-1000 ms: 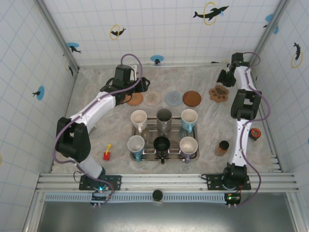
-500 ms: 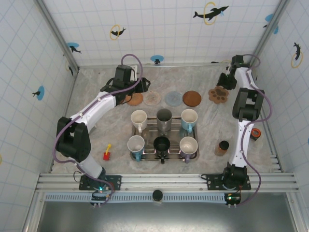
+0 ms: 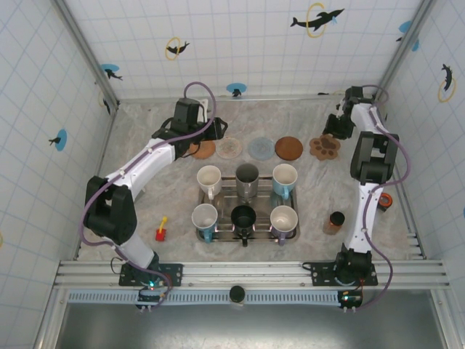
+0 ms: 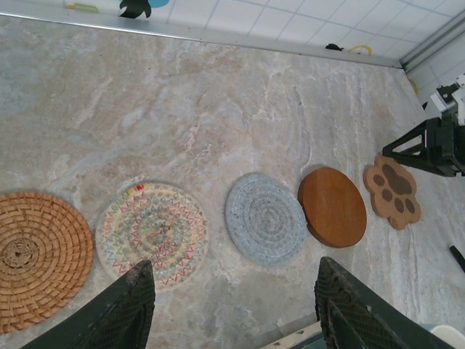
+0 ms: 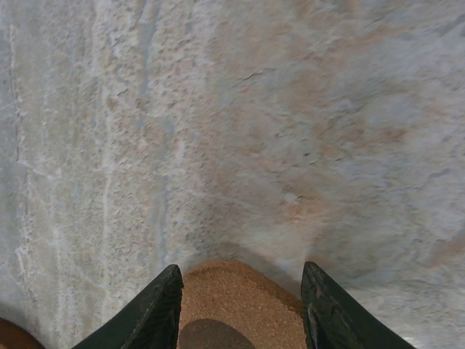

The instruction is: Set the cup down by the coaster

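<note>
Several cups stand on the metal tray (image 3: 251,195), among them a white cup (image 3: 209,177) and a steel cup (image 3: 247,174). Behind the tray lie a woven coaster (image 3: 203,149), a patterned coaster (image 4: 152,233), a grey-blue coaster (image 4: 265,218), a wooden coaster (image 4: 333,207) and a cork paw-shaped coaster (image 3: 325,146). My left gripper (image 4: 232,305) hangs open above the table near the patterned coaster, with nothing in it. At the back right, my right gripper (image 5: 240,270) is part open at the edge of the paw-shaped coaster (image 5: 240,302).
A small brown cup (image 3: 335,222) stands alone right of the tray. A red and yellow toy (image 3: 161,233) lies front left, and an orange ring (image 3: 384,201) sits by the right arm. Tiled walls close in the back and both sides.
My right gripper has moved nearer, and the paw-shaped coaster has gone with it towards the wooden coaster. The left arm has stayed still.
</note>
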{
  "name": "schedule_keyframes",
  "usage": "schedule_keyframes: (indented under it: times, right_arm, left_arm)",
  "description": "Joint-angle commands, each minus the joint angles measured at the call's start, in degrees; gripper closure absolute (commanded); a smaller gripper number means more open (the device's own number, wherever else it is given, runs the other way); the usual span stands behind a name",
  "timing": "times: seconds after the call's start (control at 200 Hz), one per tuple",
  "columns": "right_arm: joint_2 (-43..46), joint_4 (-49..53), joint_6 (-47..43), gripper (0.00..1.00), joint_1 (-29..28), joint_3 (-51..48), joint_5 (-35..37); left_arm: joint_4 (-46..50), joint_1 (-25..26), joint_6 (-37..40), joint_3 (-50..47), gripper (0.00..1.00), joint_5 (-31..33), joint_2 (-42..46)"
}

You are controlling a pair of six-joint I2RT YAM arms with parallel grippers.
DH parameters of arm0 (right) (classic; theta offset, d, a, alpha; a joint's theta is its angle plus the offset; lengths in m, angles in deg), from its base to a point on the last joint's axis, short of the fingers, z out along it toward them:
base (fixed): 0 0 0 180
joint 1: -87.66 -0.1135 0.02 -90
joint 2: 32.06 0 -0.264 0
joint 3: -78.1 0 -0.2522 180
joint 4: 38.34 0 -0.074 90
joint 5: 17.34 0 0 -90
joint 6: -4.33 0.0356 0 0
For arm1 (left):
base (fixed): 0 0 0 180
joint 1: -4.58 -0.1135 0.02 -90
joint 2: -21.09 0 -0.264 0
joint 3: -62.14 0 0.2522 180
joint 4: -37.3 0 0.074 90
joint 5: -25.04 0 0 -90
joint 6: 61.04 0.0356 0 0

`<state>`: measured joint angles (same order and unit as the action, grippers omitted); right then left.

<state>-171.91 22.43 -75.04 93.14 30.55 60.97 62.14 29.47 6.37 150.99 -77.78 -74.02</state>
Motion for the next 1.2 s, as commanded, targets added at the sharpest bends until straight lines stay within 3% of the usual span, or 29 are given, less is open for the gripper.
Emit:
schedule_keyframes:
  times: [0.0, 1.196]
  right_arm:
    - [-1.26, 4.68, -0.35, 0.54, -1.85, -3.18, -0.74]
    - [-1.33, 4.76, 1.11, 0.54, -4.40, -0.19, -2.29]
  left_arm:
    - [0.04, 0.36, -0.52, -0.99, 0.41, -0.19, 2.64]
    - [0.93, 0.34, 0.54, -1.39, 0.40, 0.94, 3.55]
